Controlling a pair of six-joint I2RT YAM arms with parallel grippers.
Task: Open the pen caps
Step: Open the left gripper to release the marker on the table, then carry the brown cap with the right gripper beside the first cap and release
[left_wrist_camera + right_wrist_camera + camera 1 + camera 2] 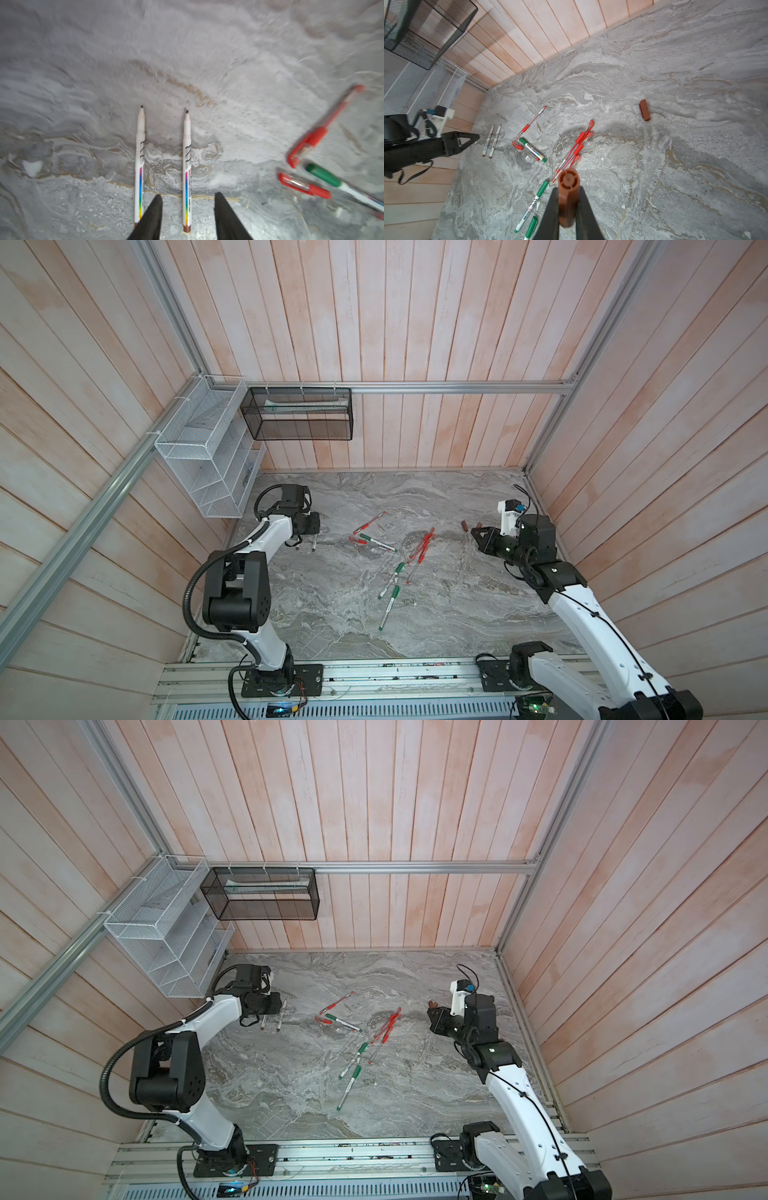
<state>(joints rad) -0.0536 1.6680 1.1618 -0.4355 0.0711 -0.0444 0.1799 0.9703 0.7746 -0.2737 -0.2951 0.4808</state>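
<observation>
Clamping brown cap (568, 199) lengthwise between right fingers (550, 214), tip protruding forward, left fingers (151, 218) apart astride uncapped marker (186, 166)

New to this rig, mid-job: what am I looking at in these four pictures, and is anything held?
Two white-and-black robot arms with two-finger grippers work on a grey marbled tabletop. Both top views look down on the whole scene; each wrist view looks along one gripper. The left gripper stands open over two uncapped white marker barrels. The right gripper is shut on a chunky brown marker cap; a second brown cap lies loose. Red-capped pens and green-capped markers lie mid-table.
</observation>
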